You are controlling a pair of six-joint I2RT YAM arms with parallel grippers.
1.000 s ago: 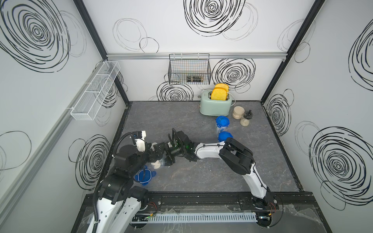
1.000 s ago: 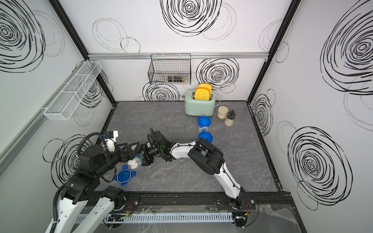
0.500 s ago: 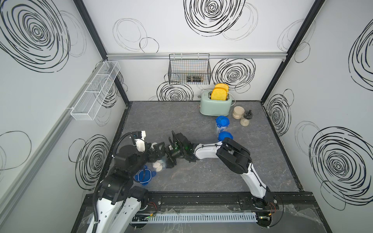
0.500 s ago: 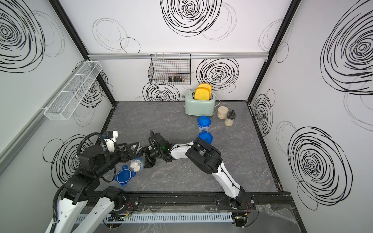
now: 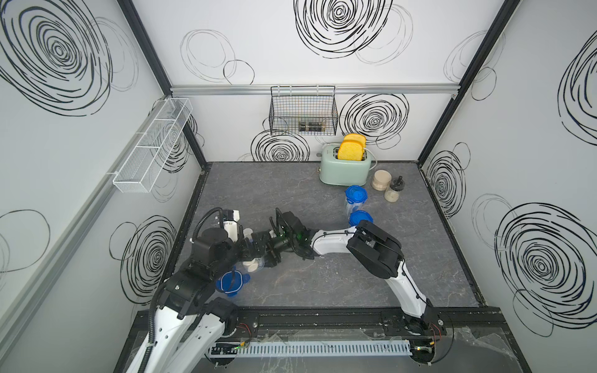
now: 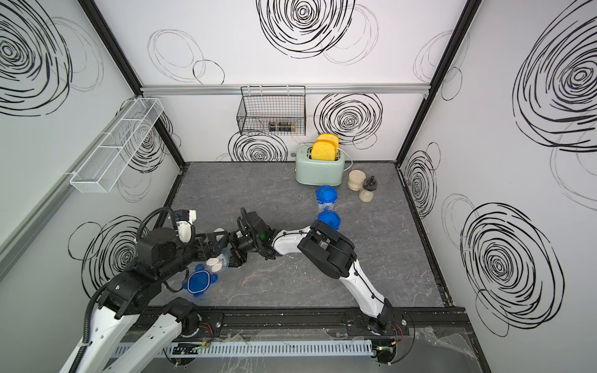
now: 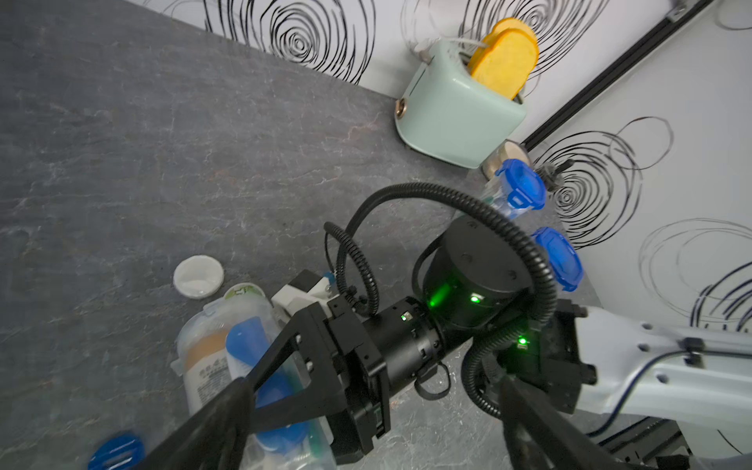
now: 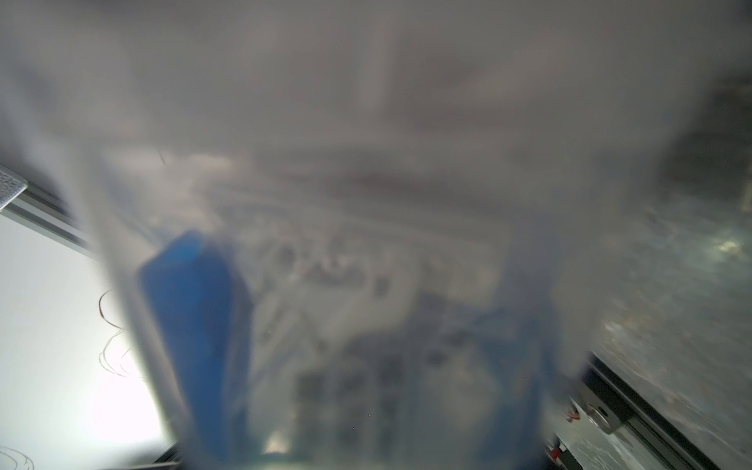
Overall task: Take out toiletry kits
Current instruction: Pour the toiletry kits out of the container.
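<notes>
One change: left gripper point(image 5: 256, 248) opens wider, empty, poised to pull the toiletry kit point(image 7: 205, 366) from the clear plastic container point(image 7: 219, 309) the right gripper point(image 7: 280, 378) clamps

At the table's point(image 6: 290, 290) front left, both arms reached over a clear container point(image 6: 223, 260) lying on its side, with cream caps point(image 6: 213, 264) at its mouth. The right gripper point(image 6: 235, 255) was at it, and the left gripper point(image 6: 215, 246) was just beside. A blue lid point(image 6: 197, 283) lay near. Two lidded containers point(image 6: 327, 197) stood by the toaster point(image 6: 318, 172).
</notes>
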